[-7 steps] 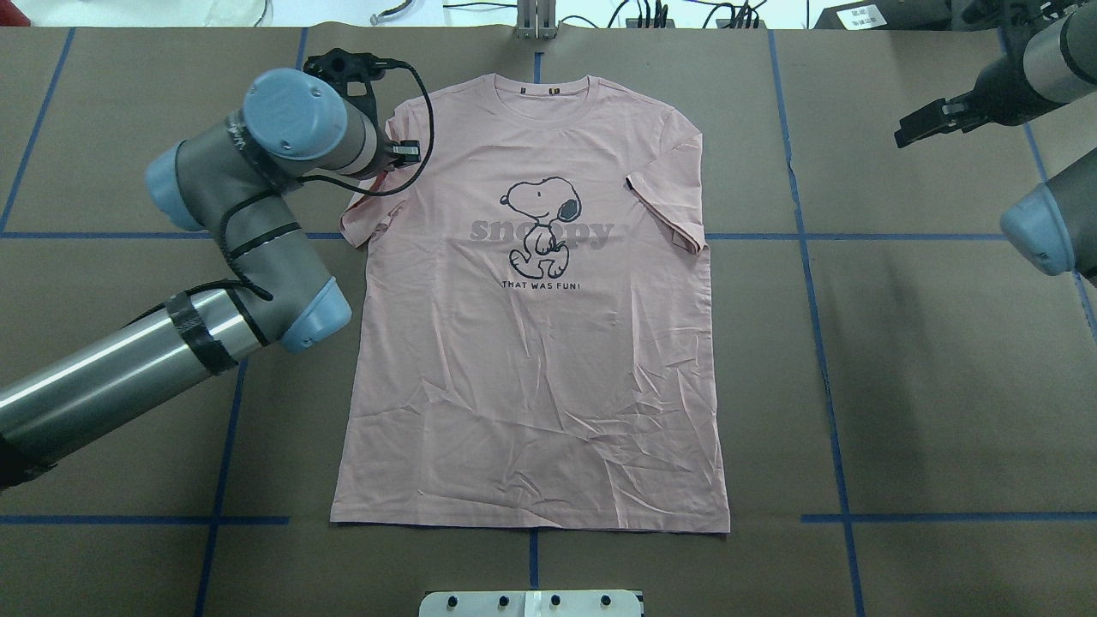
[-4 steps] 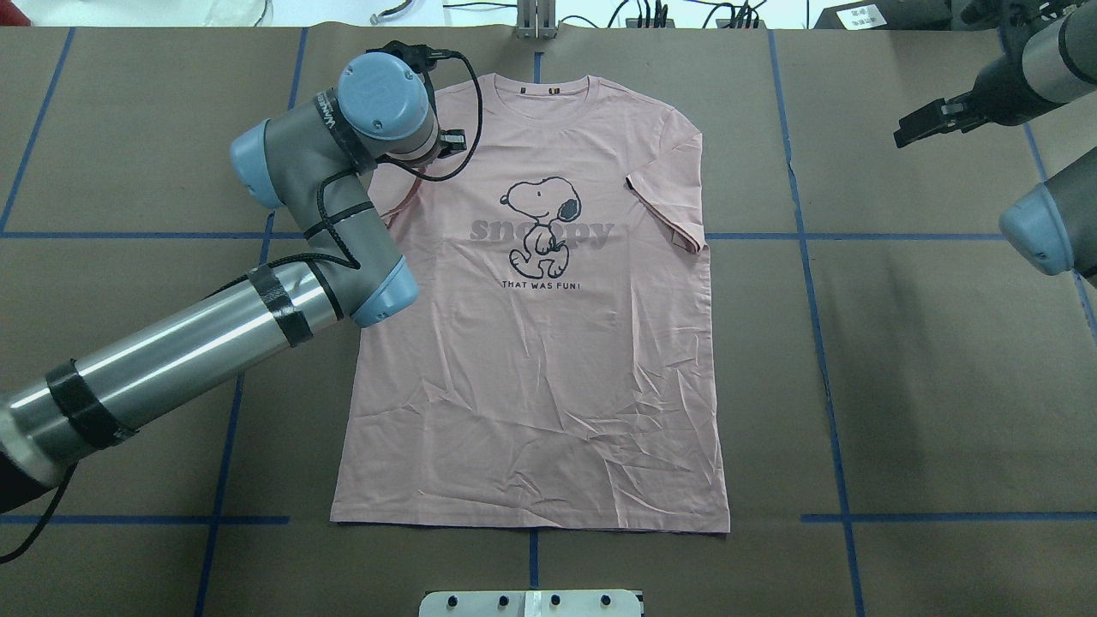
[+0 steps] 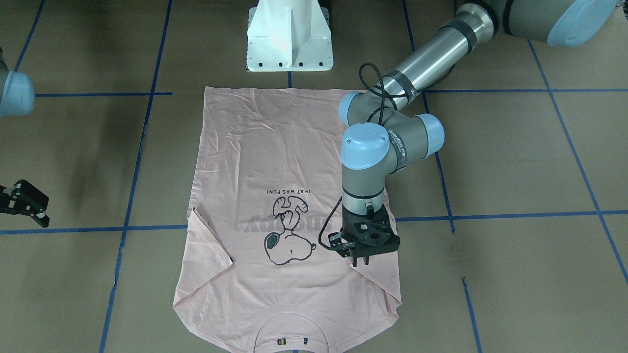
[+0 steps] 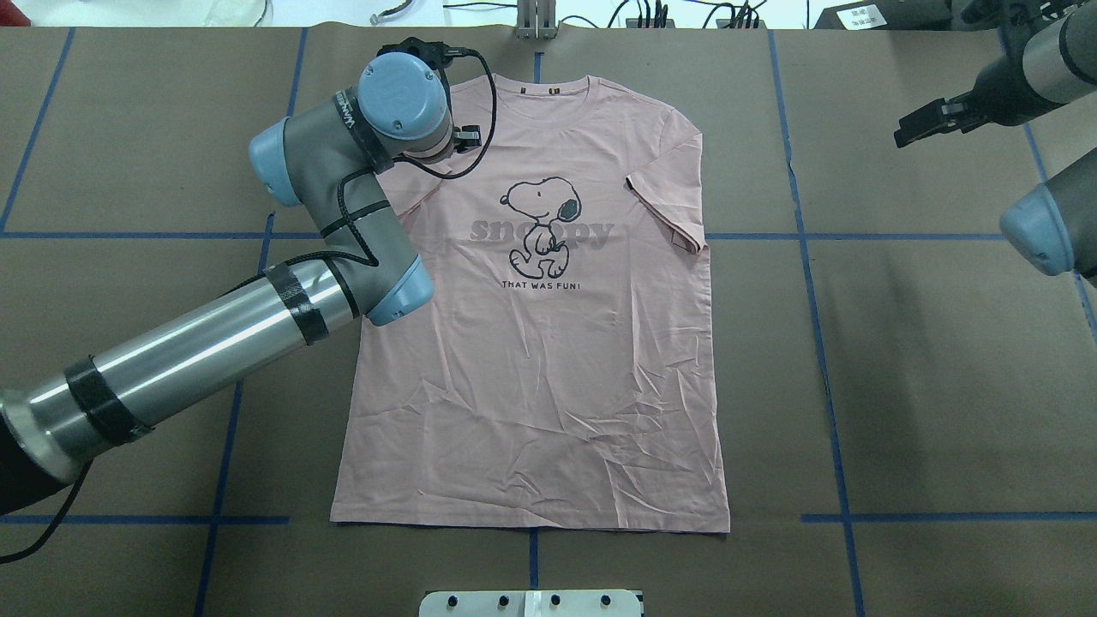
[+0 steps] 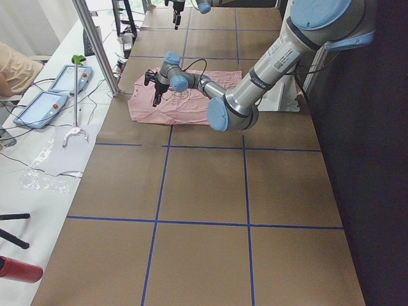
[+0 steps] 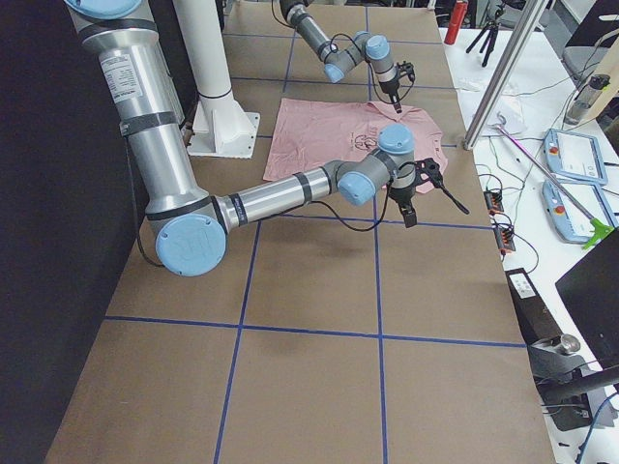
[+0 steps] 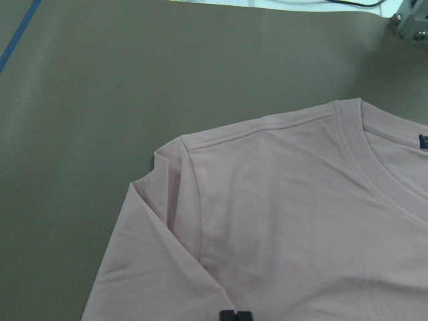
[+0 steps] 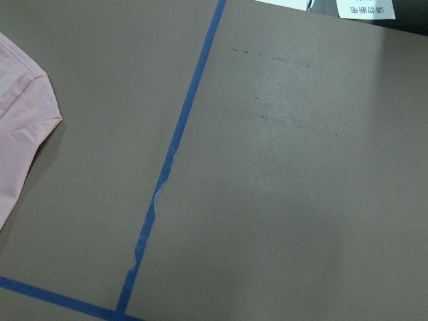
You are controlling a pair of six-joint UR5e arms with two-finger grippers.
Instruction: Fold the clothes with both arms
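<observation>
The pale pink T-shirt point(image 4: 548, 368) lies flat, print up, collar at the far side; it also shows in the front view point(image 3: 274, 157). My left gripper point(image 3: 360, 262) points down over the shirt's left shoulder, starting to open on the left sleeve, which is folded inward onto the chest. In the left wrist view the opening fingertips point(image 7: 234, 314) let go of pink fabric point(image 7: 287, 221). The other sleeve point(image 4: 668, 206) lies folded in. My right gripper point(image 4: 902, 137) hovers open and empty, well right of the shirt, at the left in the front view point(image 3: 45, 212). The right wrist view shows only a shirt corner point(image 8: 17, 114).
The white pedestal point(image 3: 289, 39) stands at the shirt's hem side. Blue tape lines point(image 4: 806, 257) cross the brown table cover. An aluminium post point(image 4: 536, 17) stands just beyond the collar. Tablets point(image 5: 38, 108) and cables lie on the white bench past the far edge.
My left arm has swung right over the shirt's shoulder. The left sleeve, spread out to the side a second ago, has been drawn inward onto the shirt. The right arm has not moved.
</observation>
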